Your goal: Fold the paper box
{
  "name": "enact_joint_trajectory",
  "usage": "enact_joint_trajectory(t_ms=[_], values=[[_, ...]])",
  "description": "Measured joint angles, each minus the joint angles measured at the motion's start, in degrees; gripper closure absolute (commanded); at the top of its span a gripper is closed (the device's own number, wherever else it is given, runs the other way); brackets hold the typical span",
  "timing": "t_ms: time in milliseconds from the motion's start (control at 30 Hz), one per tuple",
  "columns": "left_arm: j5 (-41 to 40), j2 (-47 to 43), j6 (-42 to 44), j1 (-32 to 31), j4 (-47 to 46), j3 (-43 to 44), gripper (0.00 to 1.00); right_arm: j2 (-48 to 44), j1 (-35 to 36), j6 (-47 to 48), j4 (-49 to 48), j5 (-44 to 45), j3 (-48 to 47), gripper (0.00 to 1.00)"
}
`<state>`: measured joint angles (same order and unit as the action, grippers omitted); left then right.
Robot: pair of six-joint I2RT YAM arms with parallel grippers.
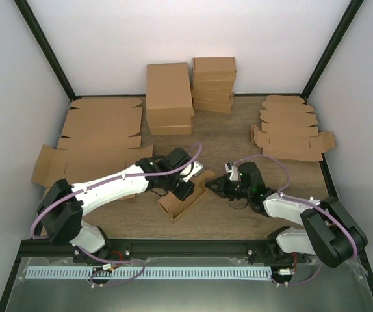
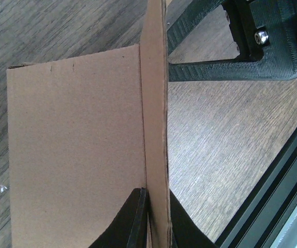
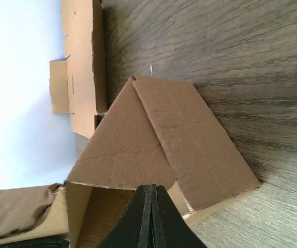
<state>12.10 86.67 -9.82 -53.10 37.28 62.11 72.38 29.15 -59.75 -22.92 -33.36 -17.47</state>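
Note:
The paper box (image 1: 185,202) is a small open brown carton lying at the table's middle front. My left gripper (image 1: 182,186) is shut on the box's long side wall. In the left wrist view that wall (image 2: 155,129) stands edge-on between the two fingers, and my left gripper (image 2: 156,222) clamps it. My right gripper (image 1: 216,186) is at the box's right end. In the right wrist view my right gripper (image 3: 151,206) has its fingers pressed together with nothing between them. Its tips are against the lower edge of a folded end flap (image 3: 128,144). The right fingers (image 2: 226,67) also show in the left wrist view.
Two stacks of folded boxes (image 1: 169,99) (image 1: 214,84) stand at the back. Flat cardboard blanks lie at the left (image 1: 99,140) and back right (image 1: 292,130). The metal front rail (image 1: 173,247) runs along the near edge.

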Motion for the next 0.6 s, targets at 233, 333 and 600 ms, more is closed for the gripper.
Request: enact_joint_trajectory(t_ms=[233, 333, 600], values=[[-0.3, 0.2, -0.3, -0.3, -0.2, -0.1, 0.91, -1.9, 0.3, 2.3, 5.7, 3.7, -1.1, 0.99], [-0.3, 0.2, -0.4, -0.4, -0.2, -0.1, 0.91, -3.0, 0.2, 3.8, 8.5, 6.1, -3.2, 0.99], [-0.4, 0.2, -0.4, -0.5, -0.3, -0.1, 0.91, 2.8, 0.0, 4.7, 6.5, 5.2, -5.5, 0.99]])
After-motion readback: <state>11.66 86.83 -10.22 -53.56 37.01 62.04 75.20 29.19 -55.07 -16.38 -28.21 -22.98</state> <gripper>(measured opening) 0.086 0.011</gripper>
